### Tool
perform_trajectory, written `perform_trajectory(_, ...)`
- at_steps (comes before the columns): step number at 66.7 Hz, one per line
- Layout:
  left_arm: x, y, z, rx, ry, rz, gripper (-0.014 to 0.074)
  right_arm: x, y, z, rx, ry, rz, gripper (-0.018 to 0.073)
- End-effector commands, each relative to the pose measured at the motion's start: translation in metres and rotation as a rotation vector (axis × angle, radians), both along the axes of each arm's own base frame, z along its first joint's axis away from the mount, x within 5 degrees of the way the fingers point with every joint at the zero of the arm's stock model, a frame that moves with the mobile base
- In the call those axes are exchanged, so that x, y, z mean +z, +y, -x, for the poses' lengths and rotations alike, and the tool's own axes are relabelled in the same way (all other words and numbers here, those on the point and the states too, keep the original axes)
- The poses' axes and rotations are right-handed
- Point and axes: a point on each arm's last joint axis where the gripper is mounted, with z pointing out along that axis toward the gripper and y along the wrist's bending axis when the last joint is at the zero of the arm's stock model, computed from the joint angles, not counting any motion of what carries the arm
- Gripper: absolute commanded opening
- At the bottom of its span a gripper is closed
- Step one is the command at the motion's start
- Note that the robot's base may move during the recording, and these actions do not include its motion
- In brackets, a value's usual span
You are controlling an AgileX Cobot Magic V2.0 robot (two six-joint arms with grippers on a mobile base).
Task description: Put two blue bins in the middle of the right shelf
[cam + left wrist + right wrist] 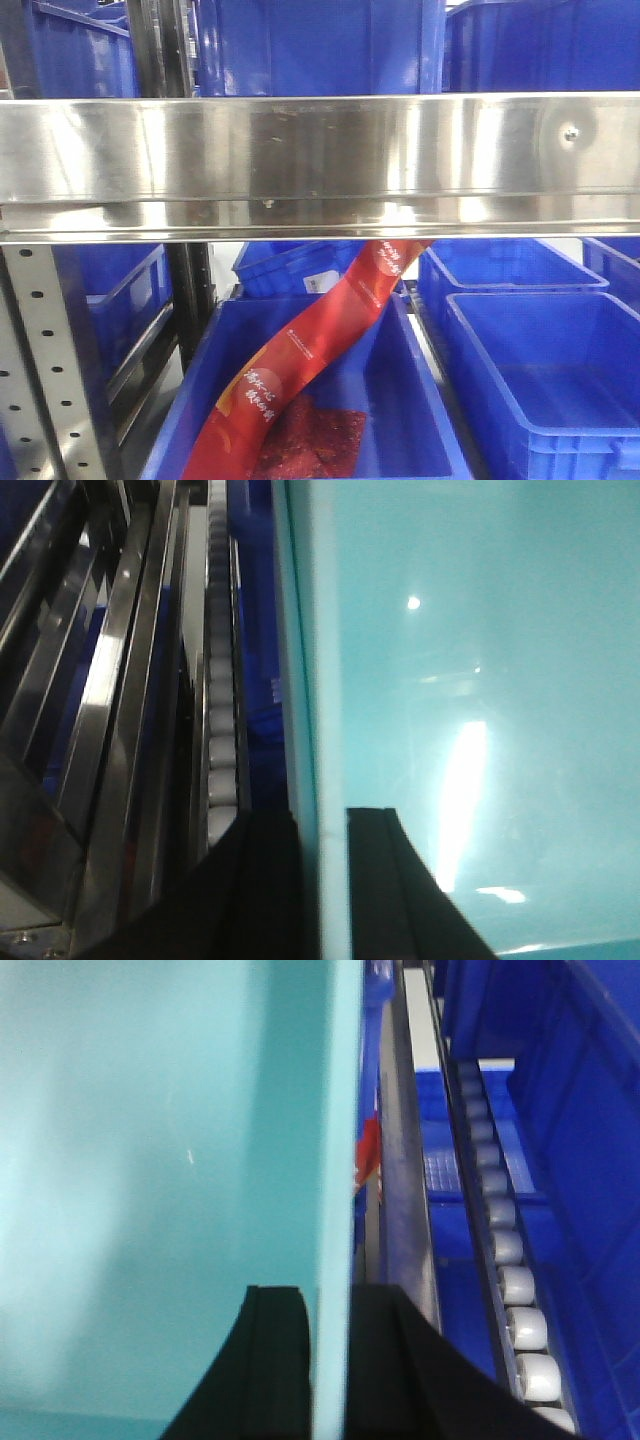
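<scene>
- Pale sky-blue bin [470,680]: smooth, glossy plain wall fills the left wrist view, its rim edge just beside the roller rail [222,680].
- In the right wrist view, a pale blue bin wall [150,1160], thin edge beside the rail.

A broad steel shelf beam [320,160] runs across the whole width, shiny and lightly scratched, with a screw head [571,133] near its right end. Above and behind it stand dark blue bins [320,45], side by side. Below, a perforated upright post [45,370] rises at the left. A near blue bin [400,400] holds a red packet [310,440] on its floor, and a long red banner with yellow lettering [310,350] slants from the beam down into that bin. To the right sit two more blue bins [545,370], one behind the other.
</scene>
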Motion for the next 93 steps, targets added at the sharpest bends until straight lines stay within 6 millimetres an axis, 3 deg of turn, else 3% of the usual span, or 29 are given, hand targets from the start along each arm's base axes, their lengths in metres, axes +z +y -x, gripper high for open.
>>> perform_trajectory(1,0.005,-0.011,-0.003,-0.059,-0.13,0.125,-0.0111,0.009,0.008,-0.001,0.05,-0.14,-0.087,-0.016)
perform_trajectory(18,-0.033,-0.016,-0.011,-0.064,-0.094,0.1,-0.0111,-0.03,0.016,-0.014,0.04,-0.121,-0.109,-0.016)
perform_trajectory(31,-0.058,-0.022,-0.021,-0.067,-0.043,0.067,-0.0111,-0.046,0.017,-0.016,0.031,-0.077,-0.1,-0.016)
perform_trajectory(43,-0.071,-0.027,-0.029,-0.067,-0.015,0.051,-0.0111,-0.065,0.022,-0.026,0.02,-0.009,-0.064,-0.016)
perform_trajectory(71,-0.081,-0.03,-0.034,-0.063,0.016,0.034,-0.011,-0.072,0.024,-0.03,0.017,0.013,-0.052,-0.0156)
perform_trajectory(76,-0.081,-0.029,-0.034,-0.06,0.024,0.03,-0.011,-0.072,0.024,-0.03,0.017,0.013,-0.052,-0.0057)
perform_trajectory(86,-0.083,-0.028,-0.033,-0.051,0.046,0.013,-0.0039,-0.072,0.024,-0.03,0.014,0.018,-0.049,0.028)
perform_trajectory(93,-0.082,-0.026,-0.032,-0.045,0.055,0.004,0.0133,-0.073,0.023,-0.029,0.008,0.036,-0.042,0.0318)
